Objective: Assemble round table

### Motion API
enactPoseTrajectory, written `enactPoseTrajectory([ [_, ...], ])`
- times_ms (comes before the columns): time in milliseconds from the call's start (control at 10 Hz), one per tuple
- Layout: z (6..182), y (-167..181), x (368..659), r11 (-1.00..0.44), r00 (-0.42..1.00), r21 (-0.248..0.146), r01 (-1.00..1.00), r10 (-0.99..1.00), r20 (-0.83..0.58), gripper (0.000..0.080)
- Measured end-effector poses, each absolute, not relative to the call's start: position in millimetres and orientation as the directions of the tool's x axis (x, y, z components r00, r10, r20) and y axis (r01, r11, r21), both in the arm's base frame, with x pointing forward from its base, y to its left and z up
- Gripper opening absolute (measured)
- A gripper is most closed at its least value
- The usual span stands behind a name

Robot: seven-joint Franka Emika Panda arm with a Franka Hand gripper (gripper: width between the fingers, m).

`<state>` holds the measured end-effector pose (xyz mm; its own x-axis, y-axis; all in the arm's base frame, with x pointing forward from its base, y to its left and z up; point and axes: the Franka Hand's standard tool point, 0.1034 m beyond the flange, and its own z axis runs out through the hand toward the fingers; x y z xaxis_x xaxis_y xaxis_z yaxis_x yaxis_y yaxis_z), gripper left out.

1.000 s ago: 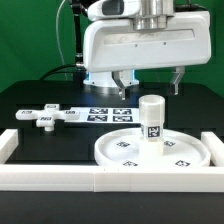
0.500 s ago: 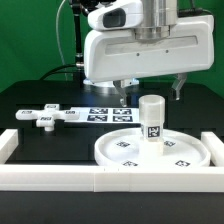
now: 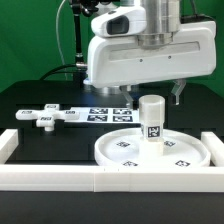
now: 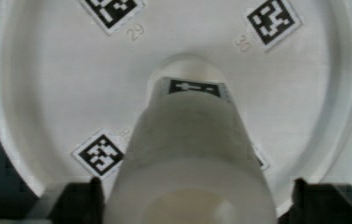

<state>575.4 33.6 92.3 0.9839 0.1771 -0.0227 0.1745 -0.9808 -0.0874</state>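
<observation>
The large rimmed round disc (image 3: 120,150) lies flat near the front of the table. The short cylindrical leg (image 3: 152,120) stands upright on its middle. My gripper (image 3: 152,93) hangs just above the top of the leg, open, with one finger on each side and nothing held. In the wrist view the leg (image 4: 194,150) rises between my two dark fingers (image 4: 80,198), with a gap on both sides, and the disc (image 4: 48,90) lies below it. The cross-shaped base piece (image 3: 45,117) lies on the table at the exterior view's left.
The marker board (image 3: 105,112) lies flat behind the disc. A long white border rail (image 3: 100,180) runs along the front, with side rails running back at both ends. The robot's white body looms over the back of the table.
My gripper has moved down and a little to the exterior view's right, so its fingers now flank the top of the leg. The parts have not moved.
</observation>
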Motion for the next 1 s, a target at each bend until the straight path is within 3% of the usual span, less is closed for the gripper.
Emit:
enactPoseTrajectory([
  [100, 92.3, 33.5, 575.5, -0.981, 0.984, -0.087, 0.174, 0.177, -0.023, 0.0405],
  [500, 92.3, 33.7, 575.5, -0.988, 0.991, -0.087, 0.126, 0.129, -0.027, 0.0406],
  [1000, 91.6, 28.6, 572.1, -0.909, 0.914, -0.104, -0.405, -0.406, -0.01, 0.0406],
])
